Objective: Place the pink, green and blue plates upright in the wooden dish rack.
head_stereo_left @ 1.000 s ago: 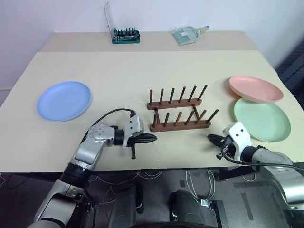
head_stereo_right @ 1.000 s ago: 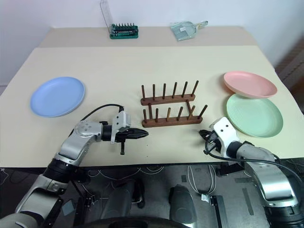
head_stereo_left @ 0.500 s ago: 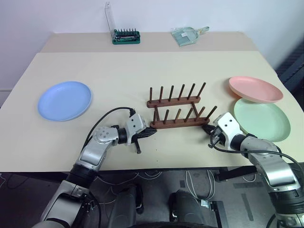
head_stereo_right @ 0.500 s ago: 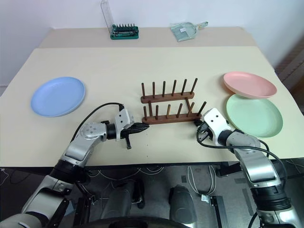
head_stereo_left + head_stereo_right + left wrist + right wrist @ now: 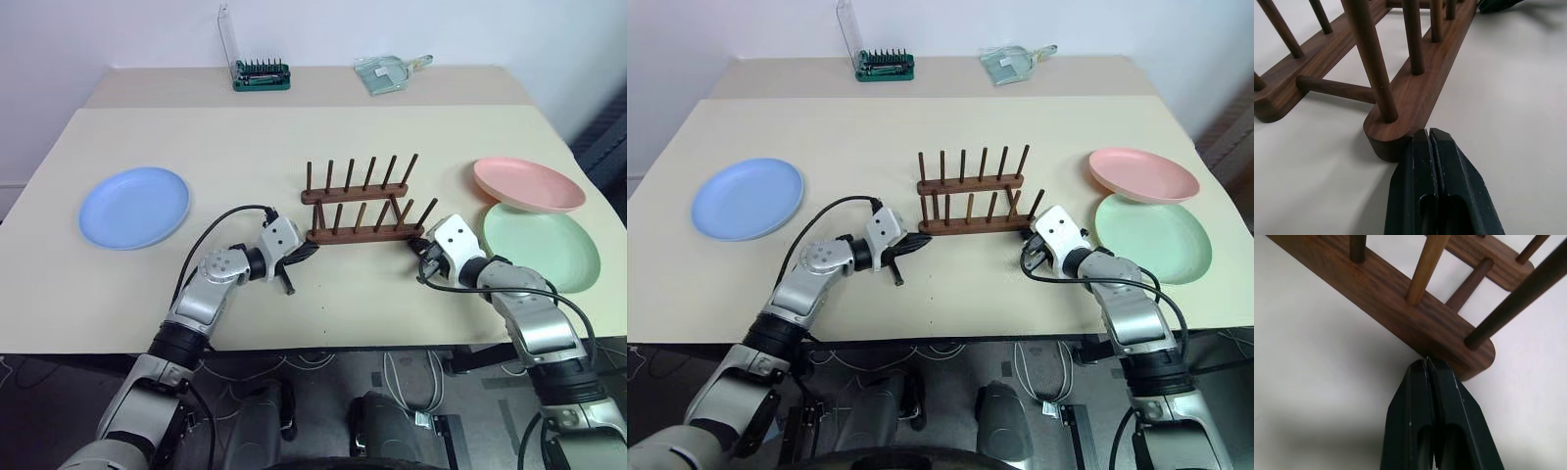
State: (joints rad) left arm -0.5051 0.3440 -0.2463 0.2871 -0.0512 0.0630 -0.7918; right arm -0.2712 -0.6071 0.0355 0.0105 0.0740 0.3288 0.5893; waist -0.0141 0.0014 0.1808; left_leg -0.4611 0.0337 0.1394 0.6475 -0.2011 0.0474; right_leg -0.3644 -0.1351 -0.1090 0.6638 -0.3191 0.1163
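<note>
We see the wooden dish rack between our clenched, empty left tool and right tool, each tip touching its near rail's end.

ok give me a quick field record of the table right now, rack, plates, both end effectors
rack: mid table, no plates in it
blue plate: flat, robot's left side
pink plate: right side, rim resting over the green plate
green plate: flat, right side, nearer the robot than the pink
left end effector: shut, tip at the near rail's left end
right end effector: shut, tip at the near rail's right end
</note>
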